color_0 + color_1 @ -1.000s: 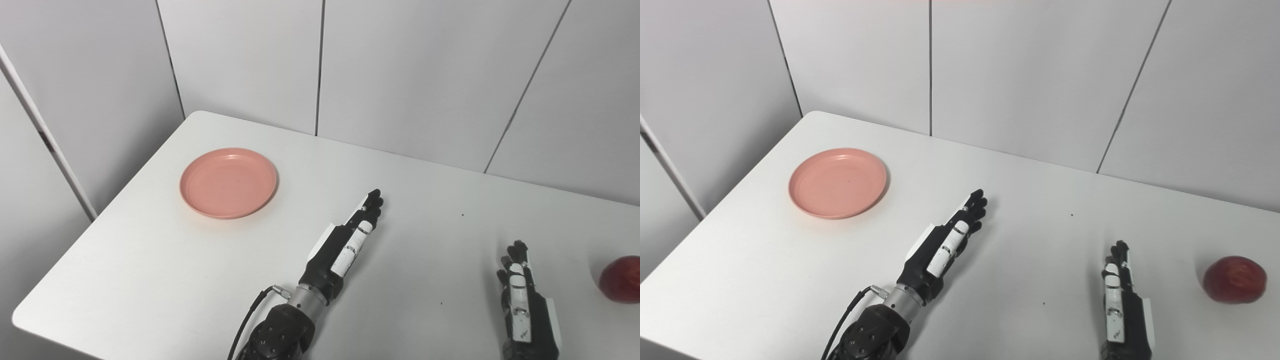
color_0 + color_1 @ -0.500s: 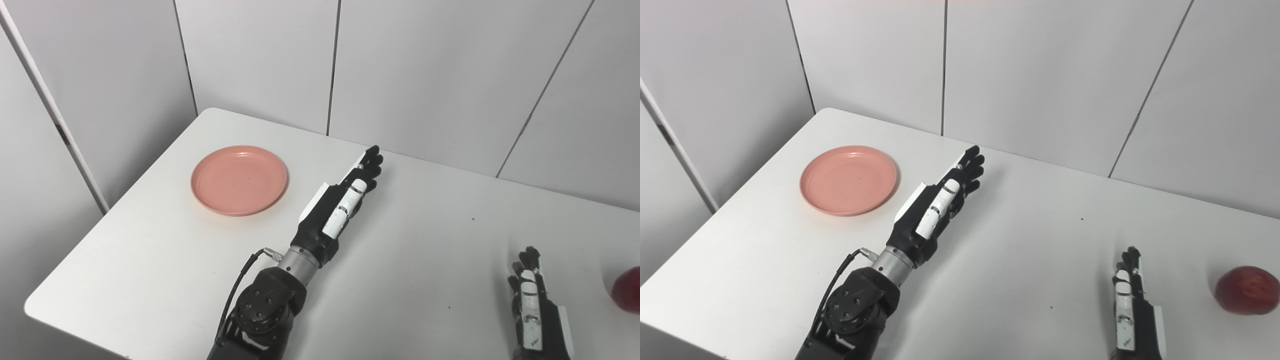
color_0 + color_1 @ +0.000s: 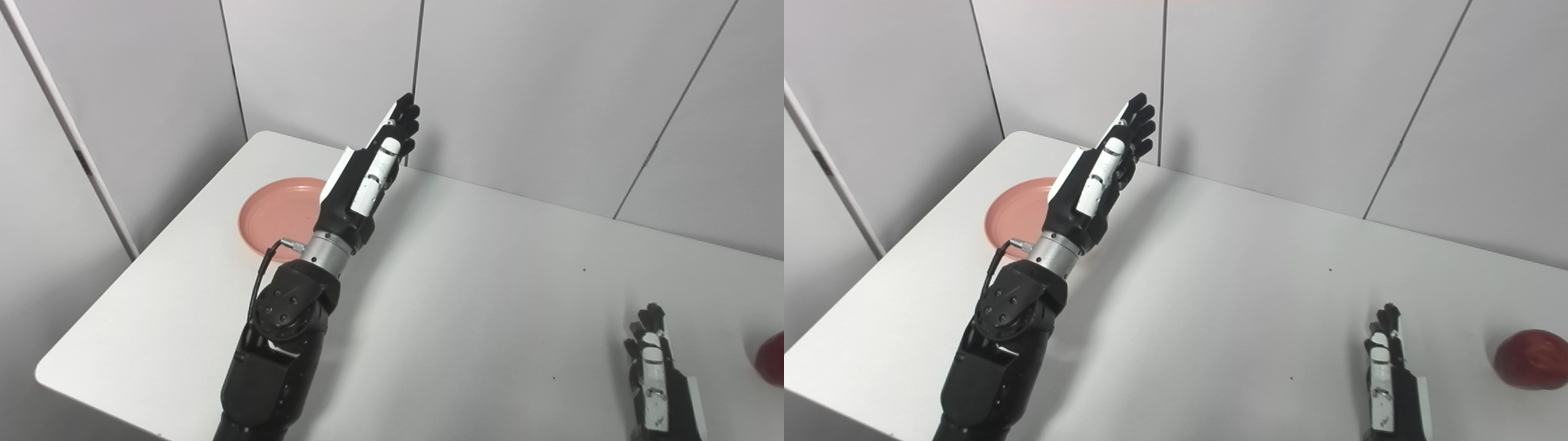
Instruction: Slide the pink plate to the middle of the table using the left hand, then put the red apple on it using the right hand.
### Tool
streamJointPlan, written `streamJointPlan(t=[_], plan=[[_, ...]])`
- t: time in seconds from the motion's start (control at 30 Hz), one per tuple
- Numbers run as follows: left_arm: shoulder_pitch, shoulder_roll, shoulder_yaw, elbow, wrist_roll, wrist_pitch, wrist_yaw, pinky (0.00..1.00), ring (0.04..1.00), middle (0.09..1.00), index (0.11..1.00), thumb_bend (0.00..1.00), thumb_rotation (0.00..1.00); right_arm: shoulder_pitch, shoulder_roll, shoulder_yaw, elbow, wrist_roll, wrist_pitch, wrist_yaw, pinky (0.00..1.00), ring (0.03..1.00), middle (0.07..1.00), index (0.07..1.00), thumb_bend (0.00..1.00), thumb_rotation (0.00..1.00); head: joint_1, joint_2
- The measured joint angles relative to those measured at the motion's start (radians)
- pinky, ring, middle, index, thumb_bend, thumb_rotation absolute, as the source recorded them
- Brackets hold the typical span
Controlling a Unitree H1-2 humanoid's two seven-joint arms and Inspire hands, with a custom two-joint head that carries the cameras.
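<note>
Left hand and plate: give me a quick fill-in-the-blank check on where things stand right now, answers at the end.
1. The left hand is raised with fingers straight and holds ____.
2. The left arm hides part of the ____ plate.
3. The red apple lies near the table's ____ edge.
4. The right hand is next to the apple but does not ____ it.

Missing words: nothing; pink; right; touch

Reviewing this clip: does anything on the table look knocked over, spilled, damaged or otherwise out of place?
Nothing stands out. The round pink plate lies flat near the white table's far left corner, partly hidden by the raised left hand. The red apple sits at the right edge, beside the low right hand. Only tiny dark specks mark the tabletop.
</note>
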Motion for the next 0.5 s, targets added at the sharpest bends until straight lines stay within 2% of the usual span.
streamJointPlan(t=[0.2,0.5], plan=[[-0.035,0.020,0.057,0.043,-0.022,0.000,0.033,1.00,1.000,1.000,1.000,0.41,1.00,0.000,-0.001,-0.004,-0.002,0.000,0.001,0.003,1.00,1.000,1.000,1.000,0.12,1.00,0.009,-0.002],[-0.082,0.119,0.130,0.123,-0.036,-0.007,0.039,1.00,1.000,1.000,1.000,0.41,1.00,0.000,-0.001,-0.008,-0.017,0.013,0.004,0.007,1.00,1.000,1.000,1.000,0.10,1.00,0.015,-0.003]])
